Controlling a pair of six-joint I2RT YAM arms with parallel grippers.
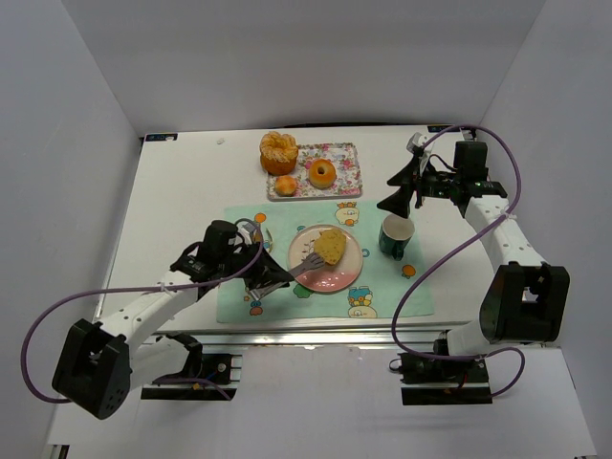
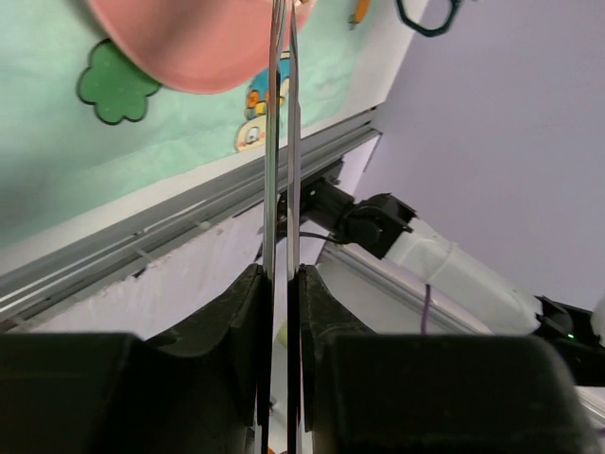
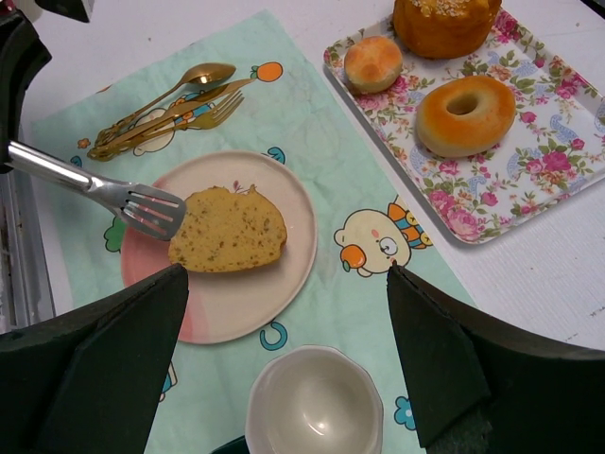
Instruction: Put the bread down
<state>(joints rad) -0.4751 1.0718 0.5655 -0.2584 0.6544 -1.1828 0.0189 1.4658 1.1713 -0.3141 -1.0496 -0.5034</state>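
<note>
A slice of yellow bread point(image 1: 332, 246) lies flat on the pink plate point(image 1: 325, 279); it also shows in the right wrist view point(image 3: 229, 230). My left gripper point(image 1: 274, 281) is shut on silver tongs point(image 1: 306, 263), whose two blades run between my fingers in the left wrist view point(image 2: 281, 142). The slotted tip of the tongs point(image 3: 142, 206) rests over the plate point(image 3: 236, 303) at the slice's edge. I cannot tell whether it touches the bread. My right gripper point(image 1: 394, 204) is open and empty, hovering above the cup point(image 1: 396, 235).
A floral tray point(image 1: 339, 186) at the back holds a donut point(image 1: 322, 173), a bundt cake point(image 1: 278, 152) and a small bun point(image 1: 286, 185). Gold cutlery point(image 3: 170, 104) lies on the green placemat point(image 1: 382, 287) left of the plate. The table's front edge runs just below the mat.
</note>
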